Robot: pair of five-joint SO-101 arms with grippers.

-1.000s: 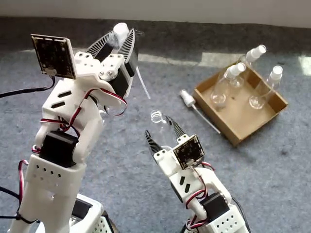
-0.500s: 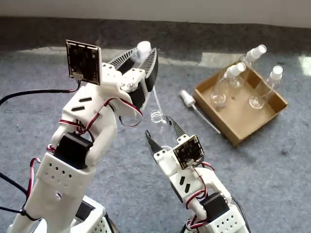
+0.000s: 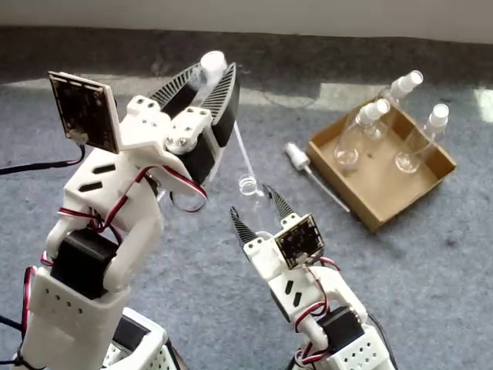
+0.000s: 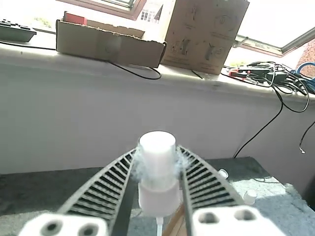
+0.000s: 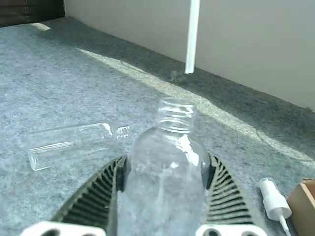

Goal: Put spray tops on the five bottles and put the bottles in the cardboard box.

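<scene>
Spray top [image 3: 212, 63] is pinched in the left gripper [image 3: 209, 71] in the high view, held up w/ its thin dip tube [image 3: 243, 154] hanging toward the open bottle [image 3: 247, 184]. The right gripper [image 3: 251, 200] clasps that bottle upright. Off to the side, the cardboard box [image 3: 375, 216] holds three capped bottles [image 3: 350, 139] leaning vs its walls. A spare top [image 3: 296, 156] lies on the carpet [image 3: 431, 270] btwn box and bottle.

Left wrist view: fingers closed on the spray top [image 4: 157, 142] at its collar. Prob. light, hard plastic, so the collar looks like the right hold. The tube seems bendy & shouldn't be pushed sideways.

Right wrist view: right gripper [image 5: 166, 167] is wrapped round the bottle [image 5: 165, 157] body, neck open, w/ the dip tube [image 5: 192, 34] end hanging above it. Clear bottle is likely light, smooth & slippery; a body grip below the shoulder leaves the threads free. An empty second bottle [image 5: 69, 142] lies on its side nearby, uncapped.
</scene>
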